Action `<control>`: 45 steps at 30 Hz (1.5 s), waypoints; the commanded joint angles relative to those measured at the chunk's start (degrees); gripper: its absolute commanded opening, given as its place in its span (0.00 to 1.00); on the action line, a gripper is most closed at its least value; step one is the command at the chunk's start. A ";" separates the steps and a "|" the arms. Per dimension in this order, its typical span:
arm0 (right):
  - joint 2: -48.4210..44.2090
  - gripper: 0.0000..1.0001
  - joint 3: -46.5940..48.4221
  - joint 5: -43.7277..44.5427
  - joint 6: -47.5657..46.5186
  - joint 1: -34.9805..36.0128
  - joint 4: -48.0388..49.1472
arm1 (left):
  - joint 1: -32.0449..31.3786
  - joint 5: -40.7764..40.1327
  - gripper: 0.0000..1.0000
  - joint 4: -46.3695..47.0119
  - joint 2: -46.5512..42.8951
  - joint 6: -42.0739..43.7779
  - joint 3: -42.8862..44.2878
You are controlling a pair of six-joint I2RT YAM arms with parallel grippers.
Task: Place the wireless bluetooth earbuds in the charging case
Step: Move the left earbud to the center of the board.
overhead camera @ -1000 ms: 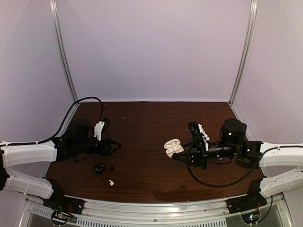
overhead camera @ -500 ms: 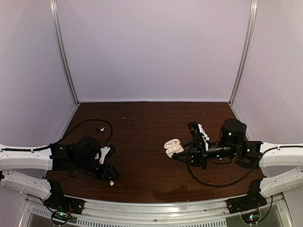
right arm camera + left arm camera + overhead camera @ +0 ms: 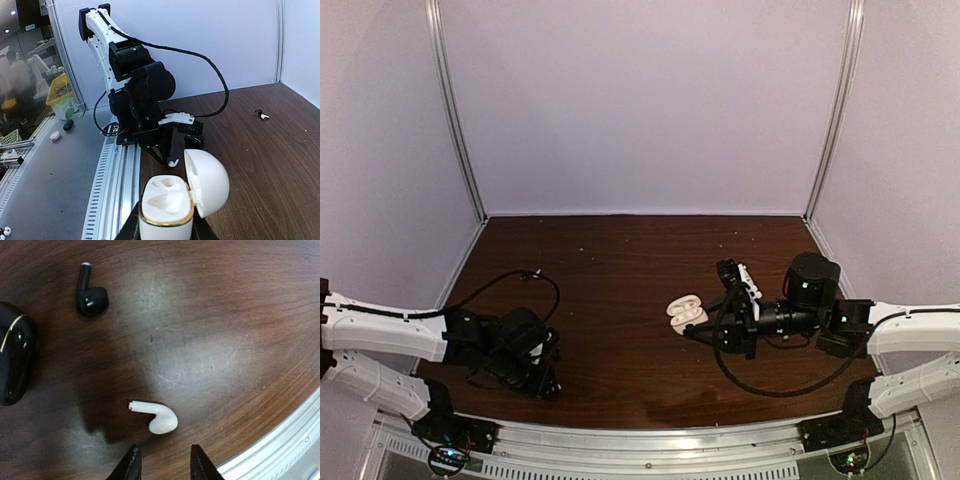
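- Because the white earbud (image 3: 159, 419) was a tiny piece of smooth, hard plastic, it would probably be very light, stiff and slippery, and prone to squirting out of a pinch.
- Its rounded head looked like the safest place to take hold, across the sides, leaving the thin stem free to slide into a socket.
- It lay flat on the dark wooden table (image 3: 225, 315), near the metal rail (image 3: 280, 450) at the front edge.
- A black earbud (image 3: 91, 297) lay well apart from it, beside a glossy black case (image 3: 12, 360).
- The left claw (image 3: 164, 466) hovered just short of the white earbud, its two dark fingertips parted by a narrow gap, holding and touching nothing.
- The right claw (image 3: 166, 227) was closed around the base of a white case (image 3: 167, 205), off to the right side of the table.
- The case's lid stood hinged open, and its two moulded hollows appeared empty.
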 commanded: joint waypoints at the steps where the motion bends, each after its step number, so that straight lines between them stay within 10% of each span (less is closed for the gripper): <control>1: -0.62 0.04 -0.22 1.04 0.40 0.30 0.90 | -0.25 -0.78 0.34 2.99 1.98 -1.07 0.82; 23: -1.42 0.04 -0.62 1.72 0.14 0.30 0.53 | 0.47 3.27 0.41 29.15 20.37 2.66 11.98; 28: -2.82 0.04 -0.69 2.36 -0.16 0.30 -0.83 | 1.22 -4.50 0.49 17.89 18.82 12.11 19.16; 45: -1.66 0.04 -1.30 2.39 1.04 0.28 1.10 | -4.04 -0.41 0.42 20.11 6.54 0.46 0.73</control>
